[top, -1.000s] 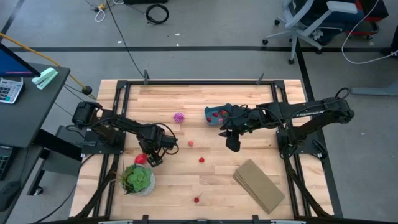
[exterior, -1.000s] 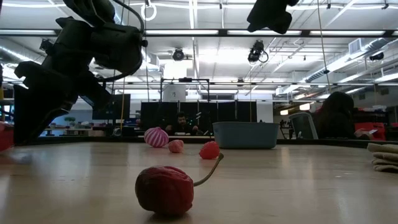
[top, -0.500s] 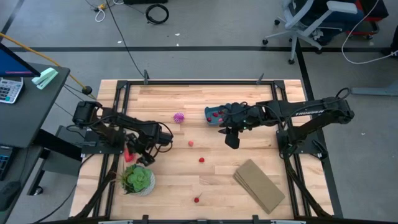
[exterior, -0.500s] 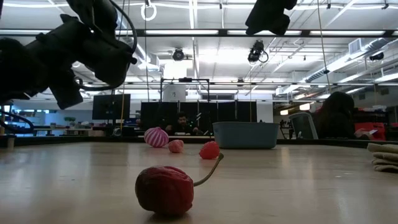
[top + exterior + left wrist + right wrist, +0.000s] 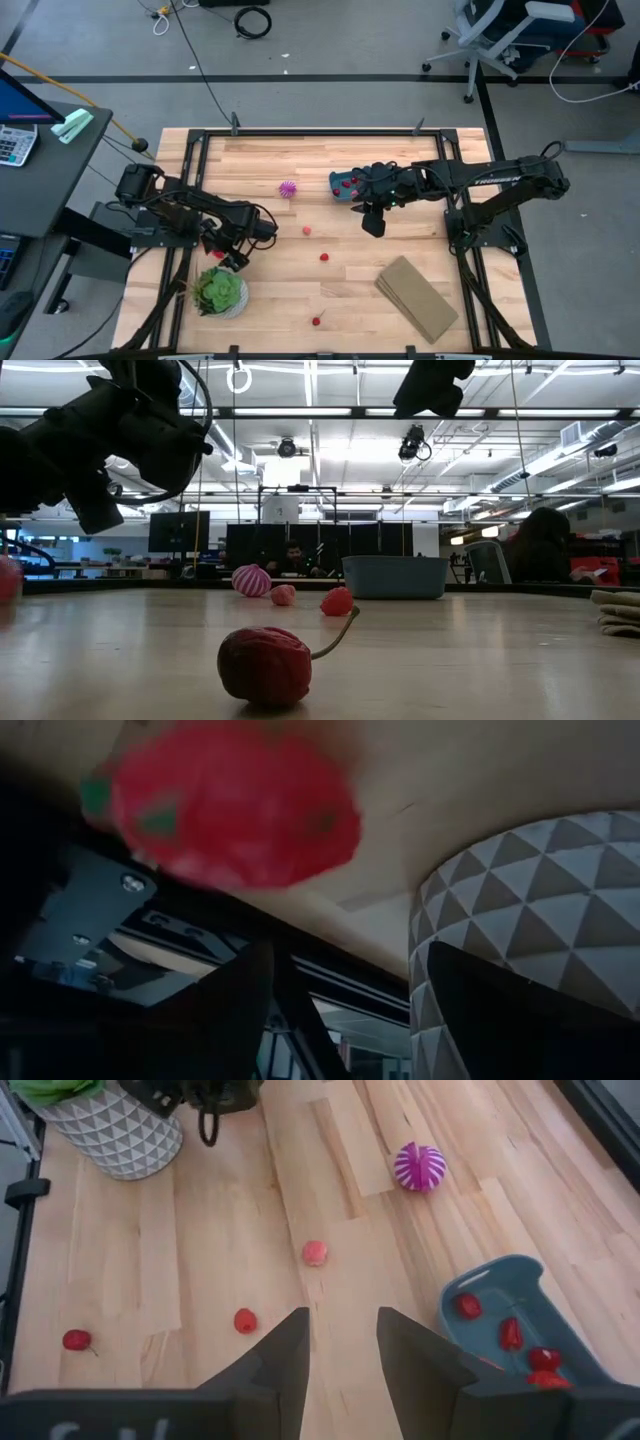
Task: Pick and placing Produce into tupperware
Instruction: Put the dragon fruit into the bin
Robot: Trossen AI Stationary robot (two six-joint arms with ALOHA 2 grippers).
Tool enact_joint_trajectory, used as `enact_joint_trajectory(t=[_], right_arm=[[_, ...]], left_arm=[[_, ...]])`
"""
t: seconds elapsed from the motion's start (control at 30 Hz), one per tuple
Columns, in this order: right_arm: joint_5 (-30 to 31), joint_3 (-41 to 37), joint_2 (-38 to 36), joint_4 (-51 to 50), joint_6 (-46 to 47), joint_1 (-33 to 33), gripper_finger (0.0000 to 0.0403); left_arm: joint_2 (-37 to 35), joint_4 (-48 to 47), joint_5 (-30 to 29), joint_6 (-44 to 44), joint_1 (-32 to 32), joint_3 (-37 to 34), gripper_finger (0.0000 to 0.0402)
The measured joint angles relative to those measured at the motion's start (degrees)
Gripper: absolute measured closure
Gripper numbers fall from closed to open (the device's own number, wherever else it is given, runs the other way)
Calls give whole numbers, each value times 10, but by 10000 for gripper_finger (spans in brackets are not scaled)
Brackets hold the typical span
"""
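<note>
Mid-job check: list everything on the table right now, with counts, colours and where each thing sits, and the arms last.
Teal-blue plastic tupperware tub: one, far centre of the table, several small red pieces inside.
Spiky purple toy fruit: one, left of the tub.
Small pink toy piece: one, mid-table.
Small red toy piece: one, nearer than the pink one.
Red cherry with stem: one, near edge.
Larger red toy fruit: one, beside the plant pot, by the left gripper.
Green leafy plant in a white patterned pot: one, near-left corner.
Flat tan rectangular block: one, near right.
Left gripper: beside the plant pot.
Right gripper: open, beside the tub.
</note>
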Motion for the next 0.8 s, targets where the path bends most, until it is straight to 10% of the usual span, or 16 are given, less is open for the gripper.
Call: enact_joint_trajectory(t=[0.47, 0.8], right_arm=[[0, 0, 0, 0, 11, -37, 274], [0, 0, 0, 0, 10, -59, 274]], left_arm=[[-1, 39, 12, -121, -107, 0, 134], [0, 72, -135, -119, -78, -1, 134]])
